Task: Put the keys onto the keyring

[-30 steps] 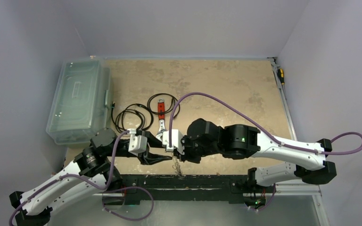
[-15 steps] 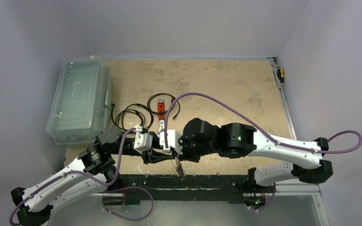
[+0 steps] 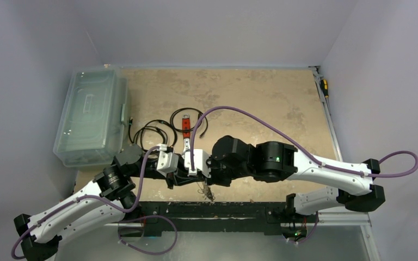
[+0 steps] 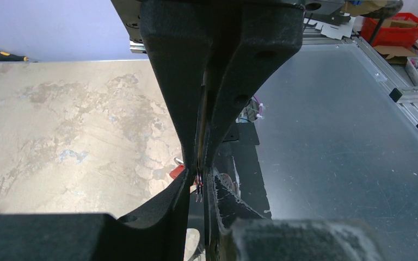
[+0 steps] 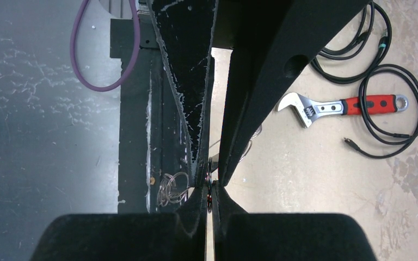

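The left gripper (image 4: 197, 176) reaches to the right. Its jaws stand narrow around a thin metal piece, and I cannot tell if they grip it. The keys (image 3: 207, 192) hang just under the meeting fingertips, at the near table edge, with their long axis pointing roughly toward the arm bases. Thin wire of the keyring (image 5: 170, 187) loops beside them. The right gripper (image 5: 209, 190) reaches to the left, pressed fully closed at that same spot.
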You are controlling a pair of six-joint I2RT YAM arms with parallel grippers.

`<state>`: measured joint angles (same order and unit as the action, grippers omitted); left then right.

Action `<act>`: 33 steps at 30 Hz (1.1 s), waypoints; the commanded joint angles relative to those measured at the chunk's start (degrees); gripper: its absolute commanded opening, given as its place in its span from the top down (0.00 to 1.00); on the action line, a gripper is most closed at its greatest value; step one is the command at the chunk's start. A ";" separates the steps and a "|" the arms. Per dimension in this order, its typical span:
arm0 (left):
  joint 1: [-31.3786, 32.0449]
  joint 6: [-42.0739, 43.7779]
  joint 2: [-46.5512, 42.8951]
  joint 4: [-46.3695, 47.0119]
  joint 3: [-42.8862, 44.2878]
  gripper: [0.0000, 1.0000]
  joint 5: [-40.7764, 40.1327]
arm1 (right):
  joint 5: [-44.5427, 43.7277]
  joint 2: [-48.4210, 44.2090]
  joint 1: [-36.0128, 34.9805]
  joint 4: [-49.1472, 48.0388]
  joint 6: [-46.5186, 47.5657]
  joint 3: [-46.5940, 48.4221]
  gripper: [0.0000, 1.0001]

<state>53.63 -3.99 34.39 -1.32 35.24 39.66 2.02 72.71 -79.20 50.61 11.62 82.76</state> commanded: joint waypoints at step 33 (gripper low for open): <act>-0.28 1.11 -3.94 -1.12 0.95 1.00 -0.64 | 1.18 -5.34 -0.24 -10.96 0.61 -3.38 0.75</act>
<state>53.63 -3.84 33.06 -0.56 35.14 40.60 2.70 69.58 -79.22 46.35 11.66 80.29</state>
